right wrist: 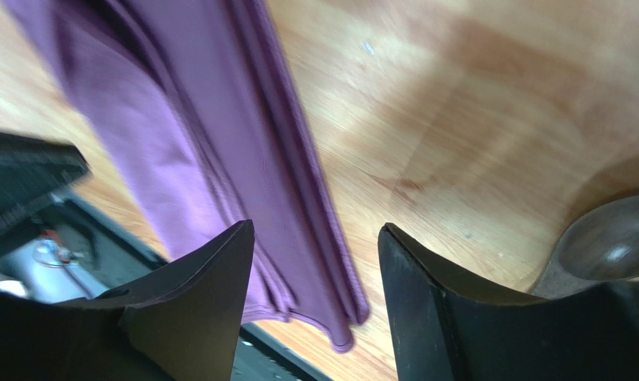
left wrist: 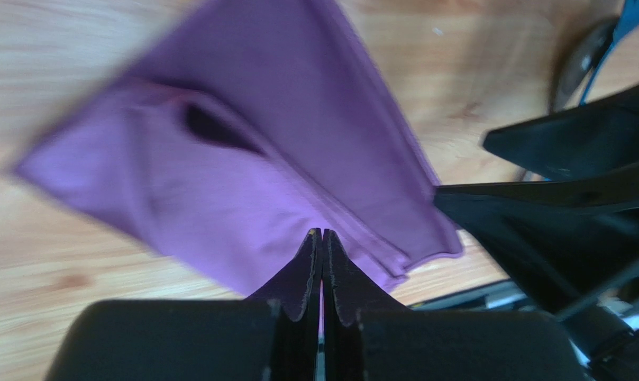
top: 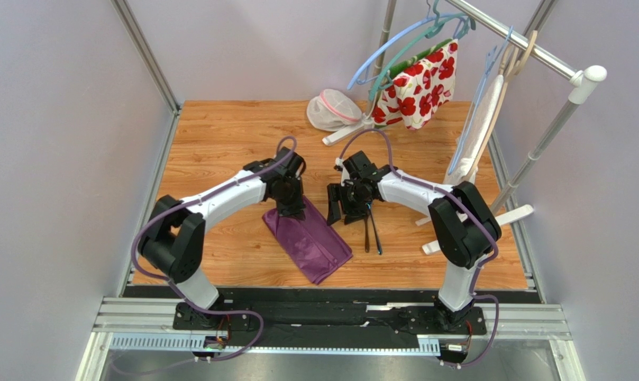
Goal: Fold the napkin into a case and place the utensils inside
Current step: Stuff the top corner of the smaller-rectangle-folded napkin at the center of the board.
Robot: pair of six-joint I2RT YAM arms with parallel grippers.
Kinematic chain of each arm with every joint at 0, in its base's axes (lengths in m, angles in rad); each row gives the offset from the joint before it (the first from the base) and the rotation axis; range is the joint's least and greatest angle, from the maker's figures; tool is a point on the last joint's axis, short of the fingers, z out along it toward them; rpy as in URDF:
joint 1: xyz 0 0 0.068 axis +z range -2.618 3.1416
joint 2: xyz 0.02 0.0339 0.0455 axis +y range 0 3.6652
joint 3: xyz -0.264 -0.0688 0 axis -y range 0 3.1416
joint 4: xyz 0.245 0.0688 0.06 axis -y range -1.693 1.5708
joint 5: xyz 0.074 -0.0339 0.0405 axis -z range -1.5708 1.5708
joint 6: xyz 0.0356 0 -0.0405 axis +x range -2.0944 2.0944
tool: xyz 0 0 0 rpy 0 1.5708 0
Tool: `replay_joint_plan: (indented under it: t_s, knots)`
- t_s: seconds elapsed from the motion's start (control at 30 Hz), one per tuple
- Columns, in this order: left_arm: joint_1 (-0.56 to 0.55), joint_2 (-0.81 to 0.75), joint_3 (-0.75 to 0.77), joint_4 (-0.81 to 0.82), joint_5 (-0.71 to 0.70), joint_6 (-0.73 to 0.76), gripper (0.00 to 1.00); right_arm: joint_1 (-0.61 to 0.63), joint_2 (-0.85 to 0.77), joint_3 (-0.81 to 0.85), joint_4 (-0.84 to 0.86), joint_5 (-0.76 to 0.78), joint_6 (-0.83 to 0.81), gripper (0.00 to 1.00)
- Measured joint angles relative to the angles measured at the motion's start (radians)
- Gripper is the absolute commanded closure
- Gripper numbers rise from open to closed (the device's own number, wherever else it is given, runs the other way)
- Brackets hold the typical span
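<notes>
Plum napkin [top: 311, 242] near front; utensils [top: 371, 230] beside; mesh pouch [top: 328, 111], floral cloth [top: 416, 83] behind.

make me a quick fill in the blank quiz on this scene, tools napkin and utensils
1. The left tool is ____ above the purple napkin.
2. The right tool is ____, holding nothing.
3. ____ utensils lie on the table beside the napkin, not inside it.
Missing words: shut; open; two.
</notes>
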State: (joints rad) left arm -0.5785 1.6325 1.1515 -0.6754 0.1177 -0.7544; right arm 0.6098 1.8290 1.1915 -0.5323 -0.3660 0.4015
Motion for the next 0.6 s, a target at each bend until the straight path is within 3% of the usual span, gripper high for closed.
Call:
replay_joint_plan:
  t_s: [0.17, 0.33, 0.43, 0.6]
  knots:
    - [-0.049, 0.077, -0.046, 0.078, -0.009, -0.068, 0.99, 0.047, -0.015, -0.077, 0.041, 0.048, -0.008, 0.40]
    - [-0.069, 0.043, -0.112, 0.126, -0.055, -0.074, 0.98, 0.138, -0.055, -0.150, 0.145, 0.109, 0.052, 0.54]
    - [-0.092, -0.085, -0.194, 0.156, -0.084, -0.071, 0.92, 0.169, -0.079, -0.223, 0.249, 0.066, 0.154, 0.57]
    - [-0.136, -0.385, -0.330, 0.181, -0.142, -0.042, 0.77, 0.184, -0.084, -0.266, 0.323, -0.013, 0.286, 0.52]
